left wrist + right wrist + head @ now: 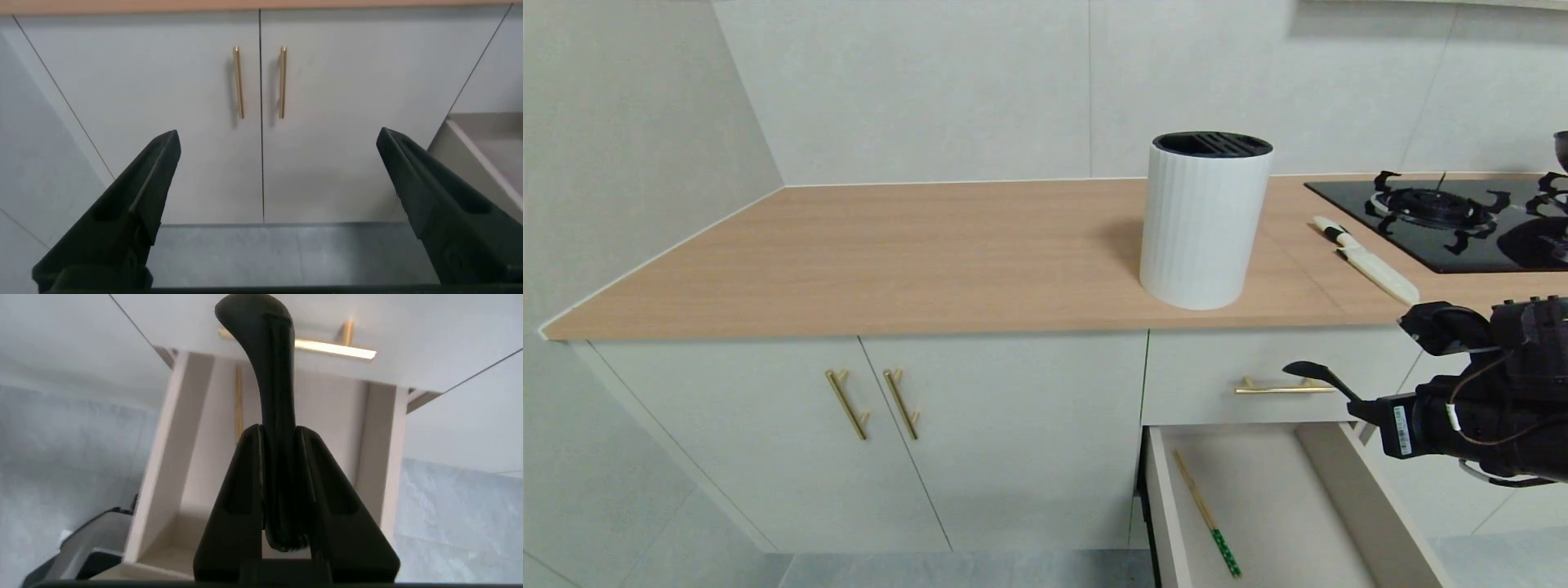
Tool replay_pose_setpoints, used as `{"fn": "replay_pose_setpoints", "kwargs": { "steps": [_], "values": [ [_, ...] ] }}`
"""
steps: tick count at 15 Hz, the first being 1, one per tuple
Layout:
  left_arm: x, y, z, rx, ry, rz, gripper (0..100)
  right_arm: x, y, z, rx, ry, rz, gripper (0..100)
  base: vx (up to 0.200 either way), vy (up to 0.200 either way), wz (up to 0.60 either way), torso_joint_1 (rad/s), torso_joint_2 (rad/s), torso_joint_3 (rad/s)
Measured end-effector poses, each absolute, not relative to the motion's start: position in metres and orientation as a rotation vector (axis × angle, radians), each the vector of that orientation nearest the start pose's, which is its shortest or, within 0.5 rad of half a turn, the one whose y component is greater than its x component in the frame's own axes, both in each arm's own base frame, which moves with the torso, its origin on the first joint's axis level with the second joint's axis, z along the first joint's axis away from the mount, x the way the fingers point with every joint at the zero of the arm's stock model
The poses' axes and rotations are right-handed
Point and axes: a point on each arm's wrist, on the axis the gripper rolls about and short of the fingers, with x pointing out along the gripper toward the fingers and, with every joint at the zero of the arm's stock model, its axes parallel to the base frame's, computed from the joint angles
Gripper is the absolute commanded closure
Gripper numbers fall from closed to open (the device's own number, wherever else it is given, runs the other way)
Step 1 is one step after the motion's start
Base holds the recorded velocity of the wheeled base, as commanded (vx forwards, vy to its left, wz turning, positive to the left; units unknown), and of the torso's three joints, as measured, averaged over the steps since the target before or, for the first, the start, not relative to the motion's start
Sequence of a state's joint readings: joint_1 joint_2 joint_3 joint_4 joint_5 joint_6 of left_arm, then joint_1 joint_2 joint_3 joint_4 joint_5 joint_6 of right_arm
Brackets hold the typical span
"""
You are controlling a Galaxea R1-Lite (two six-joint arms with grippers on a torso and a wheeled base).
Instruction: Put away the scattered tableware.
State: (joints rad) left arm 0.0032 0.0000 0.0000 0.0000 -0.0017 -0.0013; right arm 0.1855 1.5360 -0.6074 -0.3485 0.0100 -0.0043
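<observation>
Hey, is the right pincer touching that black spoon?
Touching. The right wrist view shows the right pincer shut on the black spoon, gripping its handle from both sides.

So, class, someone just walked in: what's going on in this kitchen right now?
The right gripper is clamped on a black spoon, holding it above the open drawer, where chopsticks lie. A pale knife lies on the counter beside the stove, near a white slotted holder. The left gripper hangs open in front of the cabinet doors, holding nothing.
</observation>
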Motion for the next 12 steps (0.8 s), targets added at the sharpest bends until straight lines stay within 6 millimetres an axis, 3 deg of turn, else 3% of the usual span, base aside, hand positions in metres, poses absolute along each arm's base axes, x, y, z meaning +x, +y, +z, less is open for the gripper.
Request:
{"fn": "replay_pose_setpoints", "kwargs": {
  "steps": [12],
  "values": [
    [-0.023,0.000,0.076,-0.001,-0.001,0.001,0,0.245,0.046,0.137,-0.057,0.625,0.189,100,0.000,0.000,0.00,-0.159,0.46,0.298]
  ]
}}
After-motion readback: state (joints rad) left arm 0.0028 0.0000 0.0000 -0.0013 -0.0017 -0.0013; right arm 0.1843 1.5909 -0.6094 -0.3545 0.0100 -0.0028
